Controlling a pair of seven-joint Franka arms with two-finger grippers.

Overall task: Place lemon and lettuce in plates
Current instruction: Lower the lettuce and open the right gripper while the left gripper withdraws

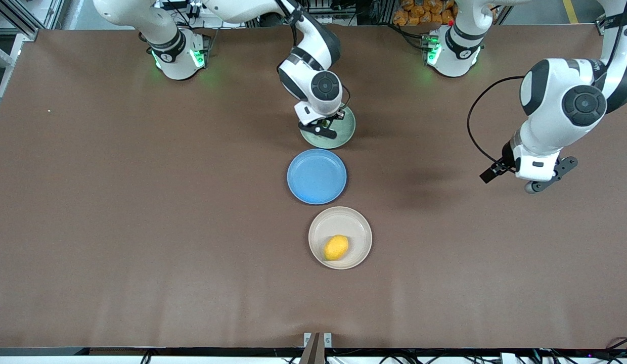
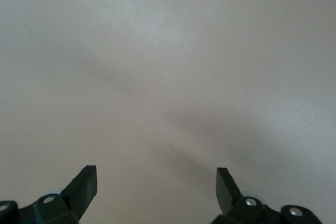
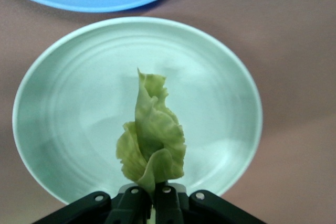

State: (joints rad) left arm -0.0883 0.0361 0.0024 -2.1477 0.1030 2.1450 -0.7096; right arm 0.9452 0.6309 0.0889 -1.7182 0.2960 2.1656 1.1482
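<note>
Right gripper (image 3: pixel 152 203) pinches lettuce (image 3: pixel 151 140) over mint plate (image 3: pixel 63 98); lemon (image 1: pixel 336 247) in cream plate (image 1: pixel 361 225) (nearer camera); left gripper (image 2: pixel 156 190) waits, spread wide.

Both arms wore glossy white shells with black joint bands and round dark caps; green lights glowed at their bases, and black cables looped alongside.

Even overhead light; soft shadows; left wrist view blurred.

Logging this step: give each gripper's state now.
Left gripper: open, holding nothing, over bare table.
Right gripper: closed on the lettuce, over the mint plate.
</note>
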